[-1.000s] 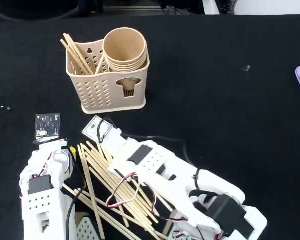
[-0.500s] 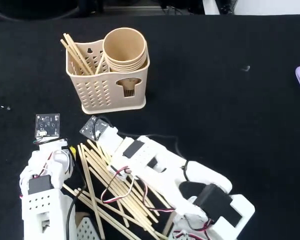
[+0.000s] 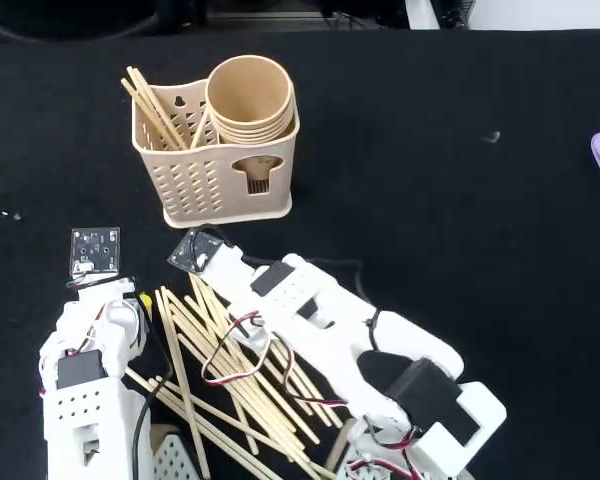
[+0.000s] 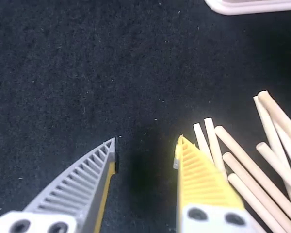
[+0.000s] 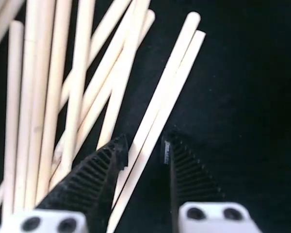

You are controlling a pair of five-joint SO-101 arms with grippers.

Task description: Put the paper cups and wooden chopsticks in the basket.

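Nearest me, the right gripper (image 5: 143,145) has its jaws spread, straddling a pair of wooden chopsticks (image 5: 172,73) at the edge of the loose pile (image 3: 195,335) on the black table (image 3: 460,220). Beside it the left gripper (image 4: 145,145) gapes over bare tabletop. Farther back, the basket (image 3: 205,185) holds stacked paper cups (image 3: 250,90) and several chopsticks (image 3: 152,108)
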